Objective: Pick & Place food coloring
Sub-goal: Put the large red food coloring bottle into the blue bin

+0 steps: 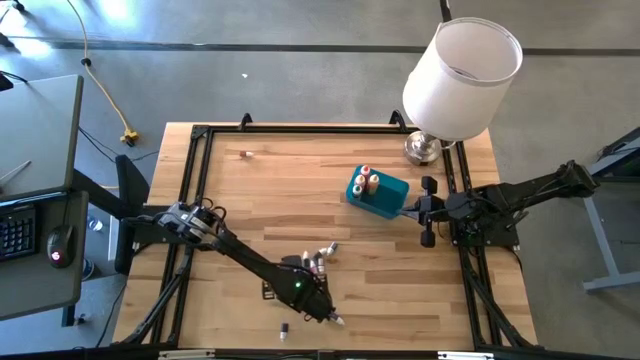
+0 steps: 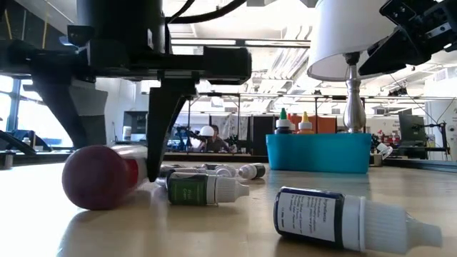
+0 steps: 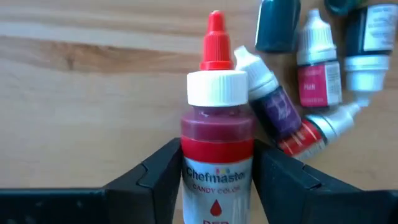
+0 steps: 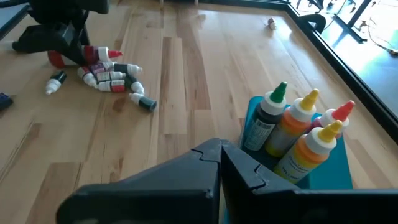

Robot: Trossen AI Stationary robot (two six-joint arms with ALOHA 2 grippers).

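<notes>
A red food coloring bottle with a white collar and a red tip lies on its side on the wood. My left gripper stands over it, shut on its body. Just beyond its tip lies a heap of small dropper bottles. The teal bin holds several upright bottles with green, yellow and red caps. My right gripper is shut beside the bin's right end. My left gripper pinches the red bottle's labelled body between its two fingers, one on each side, below the white collar. The fingers come from above, pointing down, across the bottle. The bottle lies on the table. My right gripper: whether it touches the bin, I cannot tell.
A lamp with a white shade stands at the table's far right corner, behind the bin. One dark bottle lies alone near the near edge, a green-labelled one behind it. A small object lies far left. Black rails frame the table.
</notes>
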